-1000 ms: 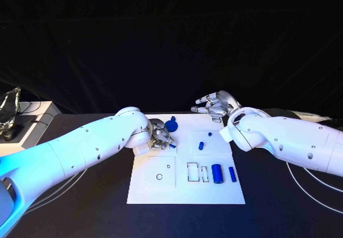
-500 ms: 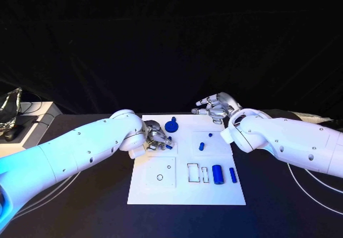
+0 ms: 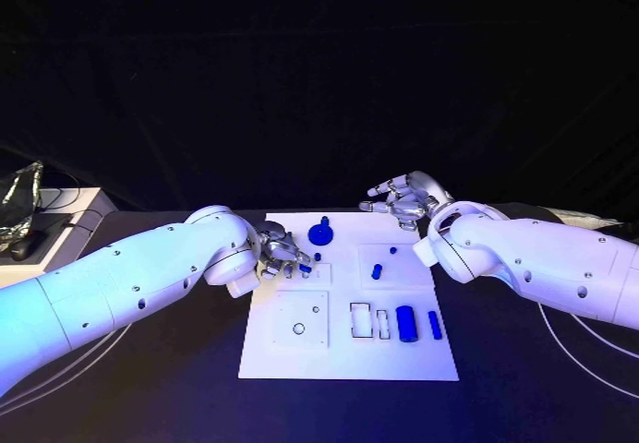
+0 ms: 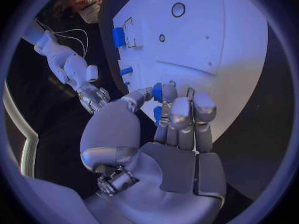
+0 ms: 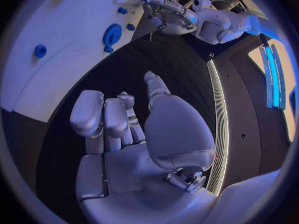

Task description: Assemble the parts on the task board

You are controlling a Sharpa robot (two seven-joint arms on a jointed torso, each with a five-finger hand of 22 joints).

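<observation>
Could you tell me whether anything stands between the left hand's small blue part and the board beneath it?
Nothing visible does. The left hand pinches a small blue part over the task board's left edge, and the white surface just beneath it looks bare. The nearest loose blue peg lies beside it, not under it.

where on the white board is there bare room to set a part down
The near strip of the task board, below the rectangular slots, is bare, as is its far right corner beside the right hand. It is crowded at the left edge, where the left hand holds a small blue part, and around the two blue cylinders.
</observation>
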